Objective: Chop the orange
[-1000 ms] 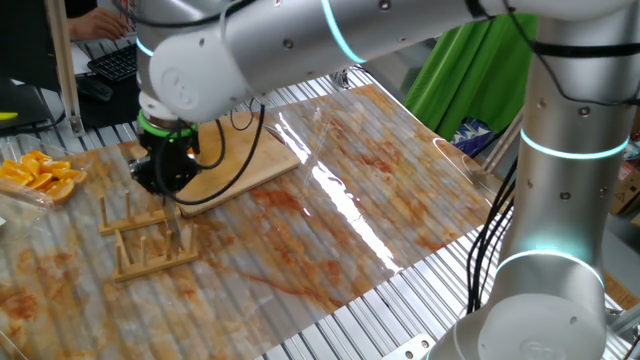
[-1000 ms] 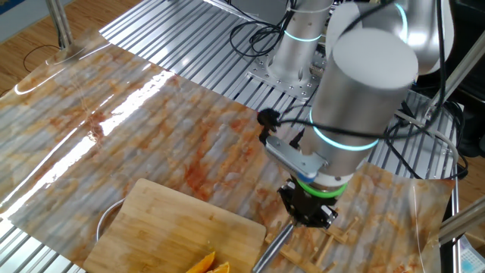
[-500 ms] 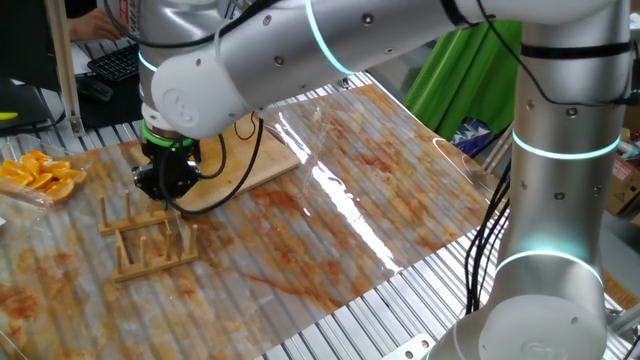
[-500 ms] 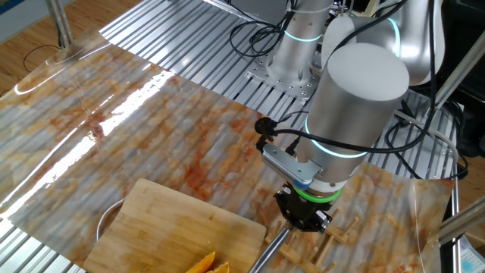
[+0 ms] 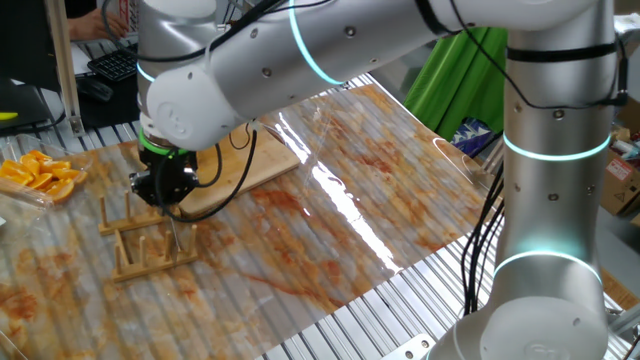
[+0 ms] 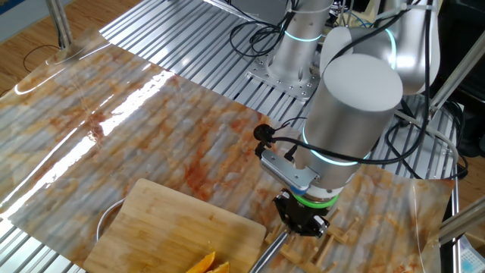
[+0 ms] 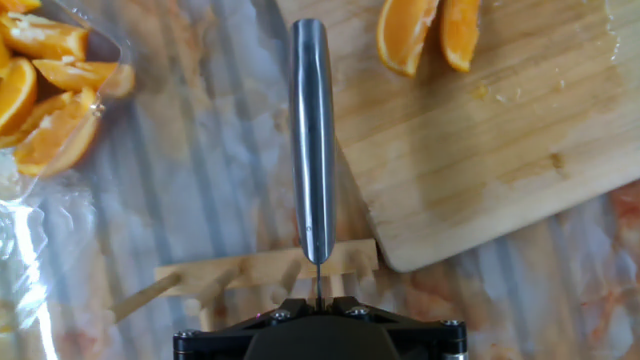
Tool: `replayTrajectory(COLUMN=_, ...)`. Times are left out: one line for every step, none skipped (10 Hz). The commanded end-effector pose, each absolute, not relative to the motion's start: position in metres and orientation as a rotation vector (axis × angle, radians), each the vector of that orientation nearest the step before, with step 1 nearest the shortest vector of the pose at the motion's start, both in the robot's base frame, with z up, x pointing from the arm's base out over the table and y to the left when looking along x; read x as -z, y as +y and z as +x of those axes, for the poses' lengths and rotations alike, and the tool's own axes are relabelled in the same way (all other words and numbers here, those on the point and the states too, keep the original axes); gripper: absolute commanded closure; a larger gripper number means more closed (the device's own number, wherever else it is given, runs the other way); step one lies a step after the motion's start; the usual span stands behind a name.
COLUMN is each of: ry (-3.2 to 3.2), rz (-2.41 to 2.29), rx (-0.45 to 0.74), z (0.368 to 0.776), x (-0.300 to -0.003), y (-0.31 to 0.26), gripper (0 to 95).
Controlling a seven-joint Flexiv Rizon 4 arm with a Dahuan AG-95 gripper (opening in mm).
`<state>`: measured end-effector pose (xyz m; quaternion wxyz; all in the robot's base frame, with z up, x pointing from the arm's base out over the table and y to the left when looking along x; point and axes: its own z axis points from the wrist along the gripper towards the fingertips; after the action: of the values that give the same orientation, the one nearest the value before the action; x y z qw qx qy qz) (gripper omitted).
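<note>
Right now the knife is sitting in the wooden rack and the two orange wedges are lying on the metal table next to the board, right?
Not quite. The knife is at the wooden rack, but the two orange wedges lie on the bamboo board, near its edge, not on the table beside it. The hand view shows this clearly. The heap of slices sits off the board, on clear plastic.

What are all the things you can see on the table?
Cutting board: one, pale wood, next to the rack.
Orange wedges: two, bright orange, on the board's edge.
Orange slices: a heap, orange, on clear plastic away from the board.
Knife: one, silver handle, standing in the rack.
Rack: one, wooden pegs, beside the board.
Table cover: one, shiny, orange-stained.
Pincer: one, black, holding the knife.
</note>
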<state>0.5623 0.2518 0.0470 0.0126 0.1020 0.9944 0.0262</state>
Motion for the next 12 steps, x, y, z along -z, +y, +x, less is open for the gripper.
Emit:
replayTrajectory(ry=3.100, rz=0.338, rx=-0.086, z=0.563, x=-0.046, y=0.252, gripper=76.0)
replayTrajectory(ry=3.100, rz=0.346, rx=-0.087, z=0.563, x=-0.046, y=0.252, gripper=76.0)
replayTrajectory(ry=3.102, rz=0.349, rx=-0.086, z=0.563, x=-0.046, y=0.252, gripper=57.0)
replayTrajectory(ry=3.104, rz=0.350, rx=-0.084, z=0.563, x=-0.046, y=0.252, gripper=57.0)
replayTrajectory(ry=3.110, rz=0.365, rx=-0.083, z=0.562, x=-0.047, y=0.252, gripper=57.0)
replayTrajectory(ry=3.109, rz=0.378, rx=-0.085, z=0.561, x=-0.049, y=0.252, gripper=57.0)
replayTrajectory(ry=3.111, rz=0.385, rx=-0.084, z=0.560, x=-0.054, y=0.251, gripper=57.0)
replayTrajectory(ry=3.117, rz=0.391, rx=-0.087, z=0.558, x=-0.060, y=0.250, gripper=57.0)
replayTrajectory(ry=3.124, rz=0.403, rx=-0.085, z=0.555, x=-0.067, y=0.248, gripper=57.0)
replayTrajectory(ry=3.126, rz=0.407, rx=-0.086, z=0.554, x=-0.072, y=0.247, gripper=57.0)
replayTrajectory(ry=3.128, rz=0.413, rx=-0.089, z=0.552, x=-0.078, y=0.245, gripper=57.0)
replayTrajectory(ry=3.126, rz=0.431, rx=-0.105, z=0.551, x=-0.083, y=0.243, gripper=57.0)
